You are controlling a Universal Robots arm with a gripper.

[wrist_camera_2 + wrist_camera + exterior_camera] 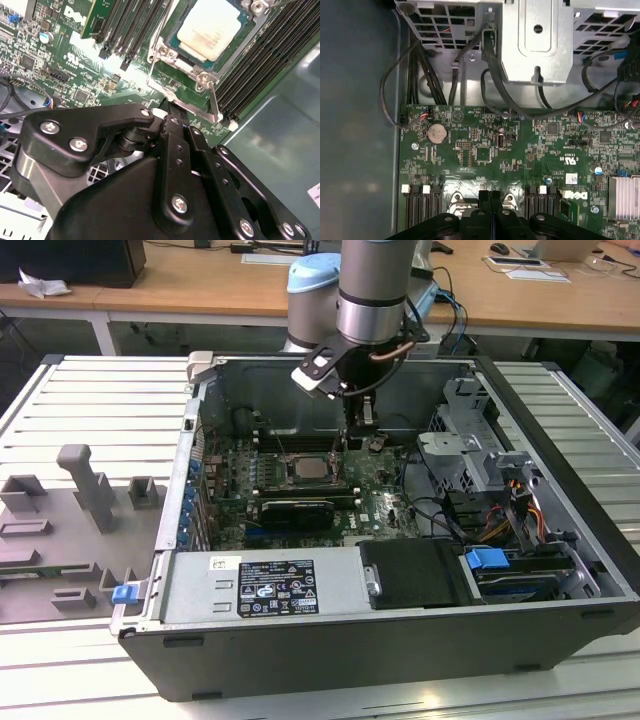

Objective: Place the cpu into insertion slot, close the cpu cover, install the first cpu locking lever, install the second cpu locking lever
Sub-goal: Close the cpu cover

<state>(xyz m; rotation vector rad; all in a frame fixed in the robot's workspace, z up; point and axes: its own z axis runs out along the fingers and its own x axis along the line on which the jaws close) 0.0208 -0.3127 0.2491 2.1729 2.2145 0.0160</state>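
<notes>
An arm reaches down into an open computer case [590, 540]. Its gripper [168, 115] has both fingers pressed together, and whether they pinch anything thin cannot be told. In the second wrist view the cpu [212, 27] lies just beyond the fingertips, seated flat in the insertion slot [284, 476] on the green circuit board [485, 150]. It is a small square chip with a pale silvery-tan face. The cpu cover [176, 54], a thin silvery frame, lies around it. A thin metal lever [213, 102] stands beside the slot's near corner, close to the fingertips.
</notes>
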